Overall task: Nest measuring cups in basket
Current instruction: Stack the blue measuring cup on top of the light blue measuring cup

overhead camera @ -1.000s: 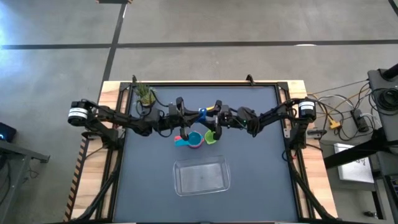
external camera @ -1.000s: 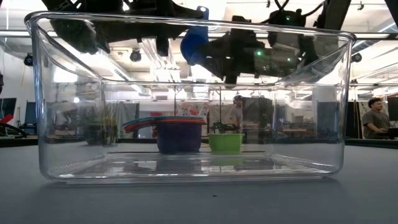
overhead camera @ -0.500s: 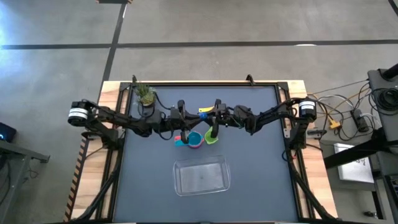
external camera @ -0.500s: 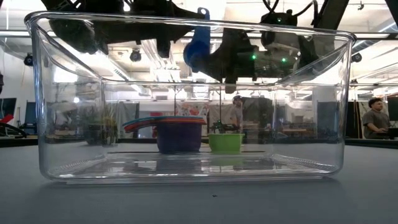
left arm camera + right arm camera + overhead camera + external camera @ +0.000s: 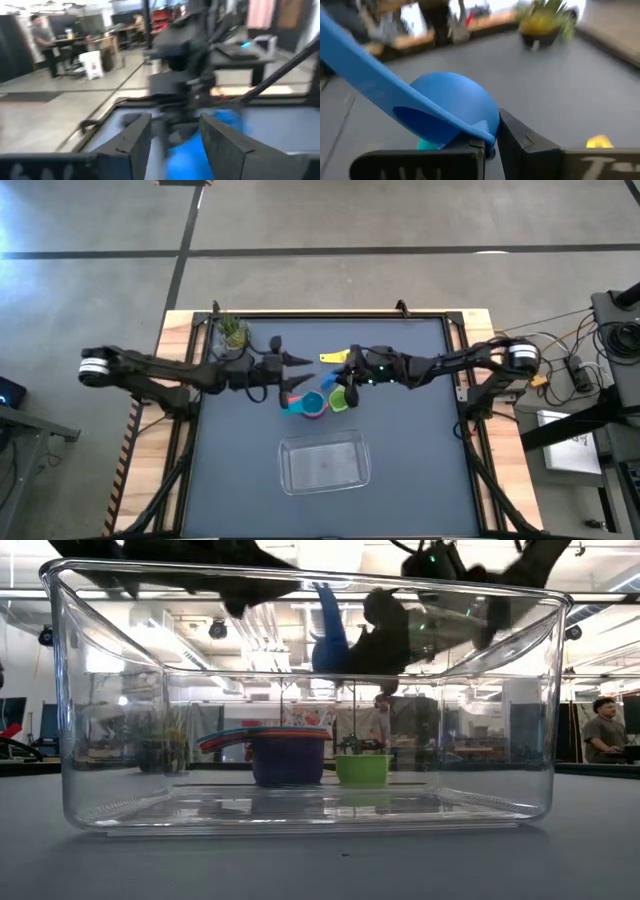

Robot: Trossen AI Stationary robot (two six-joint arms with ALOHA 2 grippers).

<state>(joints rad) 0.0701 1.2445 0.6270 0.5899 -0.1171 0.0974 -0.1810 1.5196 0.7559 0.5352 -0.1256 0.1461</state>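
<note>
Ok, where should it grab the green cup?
By the rim, coming straight down from above. The green cup stands upright, mouth open, and the stack sits close beside it, so probably pinch the rim on the side away from the stack.

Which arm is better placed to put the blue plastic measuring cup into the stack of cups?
Right, probably: the right gripper already holds the blue plastic measuring cup above the table, near the stacked cups. The left gripper is open and empty.

A dark tabletop (image 5: 420, 480) with light wooden edges (image 5: 505, 470) stands on a grey concrete floor (image 5: 330, 220) crossed by dark seams. Cables (image 5: 560, 360) and equipment lie to one side. Beyond the tabletop, the room shows ceiling lights (image 5: 218, 628), desks, and a seated person (image 5: 604, 732) at the far edge.
</note>
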